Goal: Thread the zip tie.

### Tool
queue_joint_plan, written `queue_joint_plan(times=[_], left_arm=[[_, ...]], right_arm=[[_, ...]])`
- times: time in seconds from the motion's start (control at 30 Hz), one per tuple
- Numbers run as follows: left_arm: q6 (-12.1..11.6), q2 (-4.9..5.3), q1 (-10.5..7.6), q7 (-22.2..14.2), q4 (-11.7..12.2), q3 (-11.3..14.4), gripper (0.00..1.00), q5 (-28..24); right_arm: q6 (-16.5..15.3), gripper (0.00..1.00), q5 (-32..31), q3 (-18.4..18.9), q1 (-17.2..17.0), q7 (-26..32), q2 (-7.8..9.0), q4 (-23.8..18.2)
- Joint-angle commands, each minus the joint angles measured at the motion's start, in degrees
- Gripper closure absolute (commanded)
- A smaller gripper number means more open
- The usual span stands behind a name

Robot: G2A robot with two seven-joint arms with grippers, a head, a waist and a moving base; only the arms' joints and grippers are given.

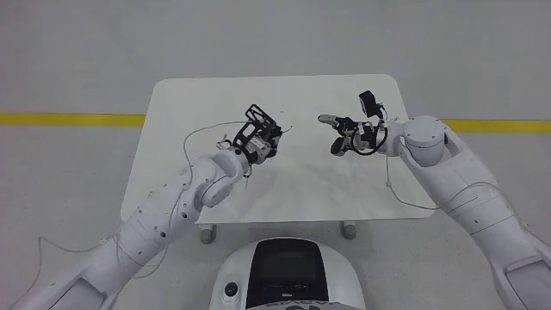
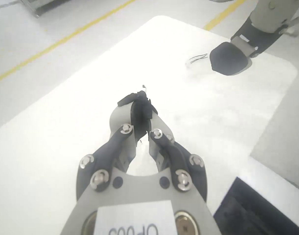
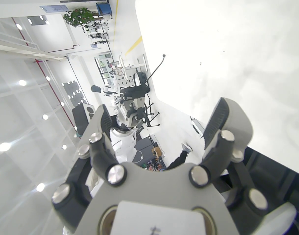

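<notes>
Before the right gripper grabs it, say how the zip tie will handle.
Likely springy, not limp: the zip tie juts in a gentle curve from the left gripper. Probably light; so thin it may slip in the right gripper.

— Surface?
— White table [image 1: 284, 191], rounded corners, standing on a pale floor [image 1: 77, 60]. Two feet [image 1: 349, 229] show under its near edge.
— Anything lying on it?
— A few tiny dark specks [image 3: 200, 63], well apart. Too small to tell what they are.
</notes>
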Motion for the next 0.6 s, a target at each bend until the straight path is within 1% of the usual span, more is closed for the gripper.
queue_joint_plan(times=[0.0,0.2,0.23,0.27,0.3,0.33,0.37,0.43,0.47,0.5,0.53,0.57], left_arm=[[-1.25,0.05,-0.01,-0.69,0.25,-0.54,1.0,-2.22],[-1.25,0.05,-0.01,-0.69,0.25,-0.54,1.0,-2.22],[-1.43,-0.08,0.49,0.16,0.35,-1.13,1.0,-5.71],[-1.54,-0.18,0.39,-0.16,1.68,-2.63,1.0,-11.02],[-0.66,-0.21,-0.2,-0.25,2.67,-3.76,1.0,-12.66],[-0.19,-0.33,-0.3,-0.26,3.26,-4.72,1.0,-15.94],[-0.72,-0.48,-0.52,-1.55,4.0,-6.19,1.0,-22.42],[-2.16,-0.44,-1.1,-4.45,5.38,-7.66,1.0,-27.5],[-2.8,-0.39,-1.68,-7.04,6.13,-8.71,1.0,-31.14],[-3.44,-0.33,-1.95,-8.36,6.61,-9.26,1.0,-32.66],[-4.21,-0.29,-1.93,-10.65,7.09,-9.49,1.0,-35.0],[-5.02,-0.26,-2.17,-12.42,7.64,-10.28,1.0,-38.29]], right_arm=[[0.0,0.0,0.0,0.0,0.0,0.0,0.0,0.0],[0.0,0.0,0.0,0.0,0.0,0.0,0.0,0.0],[0.0,0.0,0.0,0.0,0.0,0.0,0.0,0.0],[0.0,0.0,0.0,0.0,0.0,0.0,0.0,0.0],[0.0,0.0,0.0,0.0,0.0,0.0,0.0,0.0],[0.0,0.0,0.0,0.0,0.0,0.0,0.0,0.0],[0.0,0.0,0.0,0.0,0.0,0.0,0.0,0.0],[0.0,0.0,0.0,0.0,0.0,0.0,0.0,0.0],[0.0,0.0,0.0,0.0,0.0,0.0,0.0,0.0],[0.0,0.0,0.0,0.0,0.0,0.0,0.0,0.0],[0.0,0.0,0.0,0.0,0.0,0.0,0.0,0.0],[0.0,0.0,0.0,0.0,0.0,0.0,0.0,0.0]])
